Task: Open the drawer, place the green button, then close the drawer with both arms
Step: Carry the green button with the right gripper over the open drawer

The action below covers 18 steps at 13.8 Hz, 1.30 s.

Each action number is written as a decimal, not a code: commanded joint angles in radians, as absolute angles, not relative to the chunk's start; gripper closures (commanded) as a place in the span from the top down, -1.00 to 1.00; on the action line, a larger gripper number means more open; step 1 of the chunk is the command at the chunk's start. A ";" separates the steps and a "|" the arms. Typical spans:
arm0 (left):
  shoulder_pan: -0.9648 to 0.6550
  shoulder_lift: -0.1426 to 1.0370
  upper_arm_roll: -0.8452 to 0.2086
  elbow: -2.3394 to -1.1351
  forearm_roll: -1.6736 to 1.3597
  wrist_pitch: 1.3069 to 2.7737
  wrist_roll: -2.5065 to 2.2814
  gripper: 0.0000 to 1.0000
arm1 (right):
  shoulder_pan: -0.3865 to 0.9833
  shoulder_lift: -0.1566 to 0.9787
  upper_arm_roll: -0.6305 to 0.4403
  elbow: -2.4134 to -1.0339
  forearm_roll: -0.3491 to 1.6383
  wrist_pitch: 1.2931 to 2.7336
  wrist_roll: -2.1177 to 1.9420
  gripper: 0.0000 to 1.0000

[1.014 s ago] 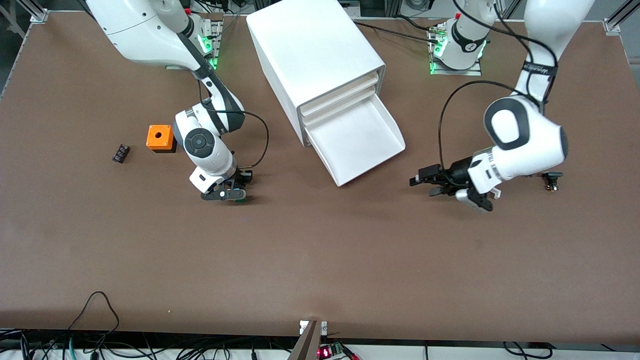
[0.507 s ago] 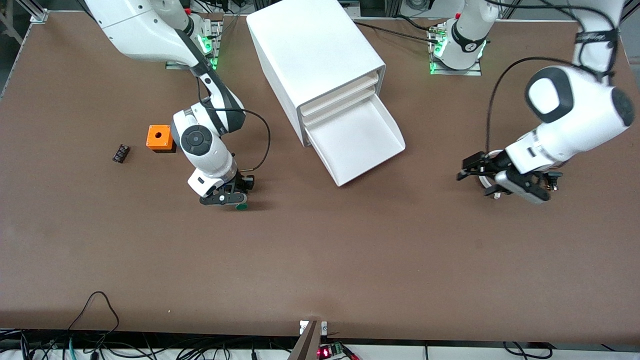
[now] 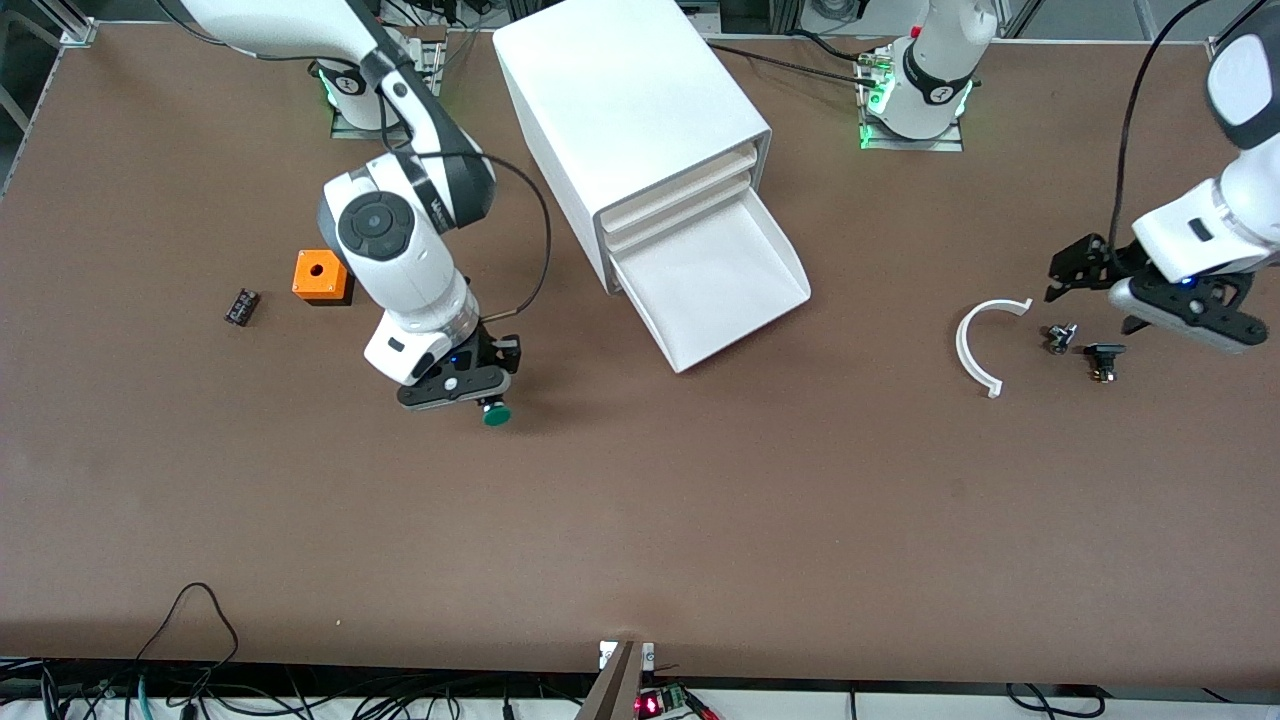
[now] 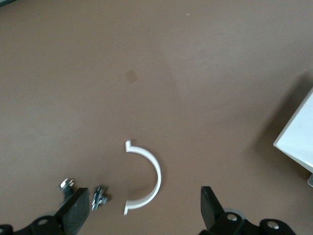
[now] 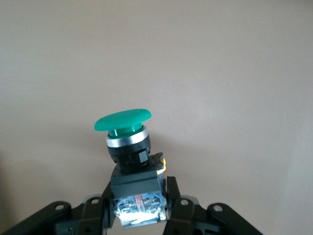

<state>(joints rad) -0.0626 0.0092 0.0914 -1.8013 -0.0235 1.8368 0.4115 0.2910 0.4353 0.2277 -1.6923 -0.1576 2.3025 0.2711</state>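
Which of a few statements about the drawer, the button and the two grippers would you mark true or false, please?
1. The drawer is pulled open. True.
2. The button lies inside it. False: the right gripper holds it over the table.
3. The left gripper has open jaws. True.
4. The left gripper holds the white curved strip. False: the strip lies on the table.

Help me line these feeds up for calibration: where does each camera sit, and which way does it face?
Front view: high across the table, facing both arms' bases, the cabinet with its open drawer, and the right gripper.
Left wrist view: on the left arm, looking down past the open left gripper at a white curved clip.
Right wrist view: on the right arm, showing its fingers holding the button.
Shared: clip, button.
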 commanded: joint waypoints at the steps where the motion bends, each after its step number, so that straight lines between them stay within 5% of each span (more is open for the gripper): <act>1: -0.071 -0.004 0.087 -1.752 0.048 1.784 0.325 1.00 | 0.287 0.469 0.290 -1.596 -0.163 2.273 0.091 -0.26; 10: -0.075 -0.026 0.107 -1.743 0.040 1.730 0.140 1.00 | 0.278 0.557 0.540 -1.482 -0.147 2.264 -0.465 -0.28; 18: -0.081 -0.021 0.107 -1.707 0.032 1.733 0.153 1.00 | 0.460 0.705 0.558 -1.286 -0.271 2.067 -0.649 -0.29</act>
